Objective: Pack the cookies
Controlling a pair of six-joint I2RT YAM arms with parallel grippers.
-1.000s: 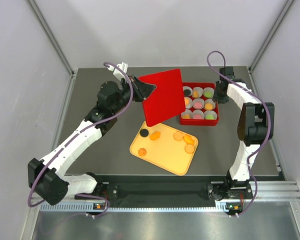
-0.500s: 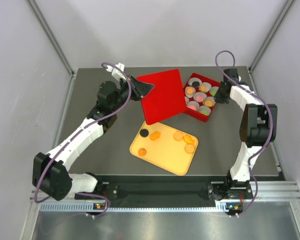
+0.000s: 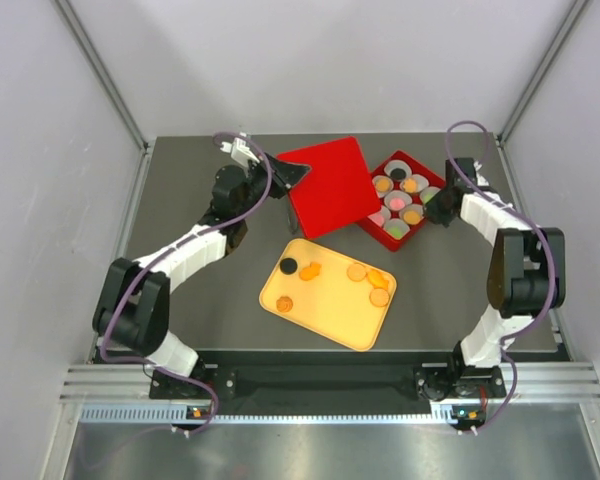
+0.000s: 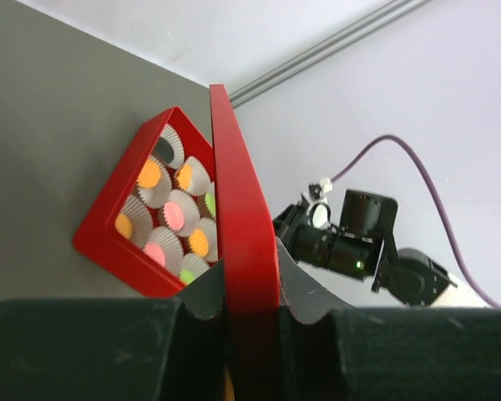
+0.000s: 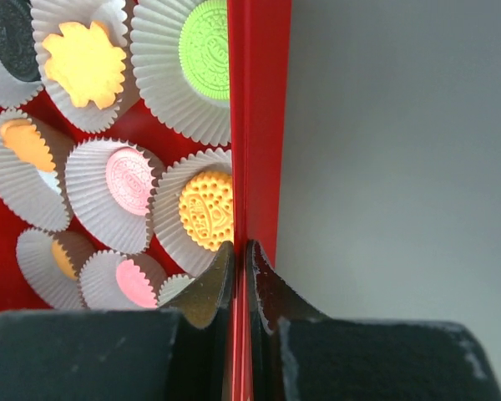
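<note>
The left gripper (image 4: 244, 284) clamps the red lid (image 3: 328, 185) by its edge, raised beside the red box (image 3: 427, 214). The right gripper (image 5: 240, 263) pinches the box's wall, turning it on the table. Cookies (image 5: 204, 209) fill its paper cups (image 5: 83, 200), and 6 more lie on the yellow tray (image 3: 325, 310).
</note>
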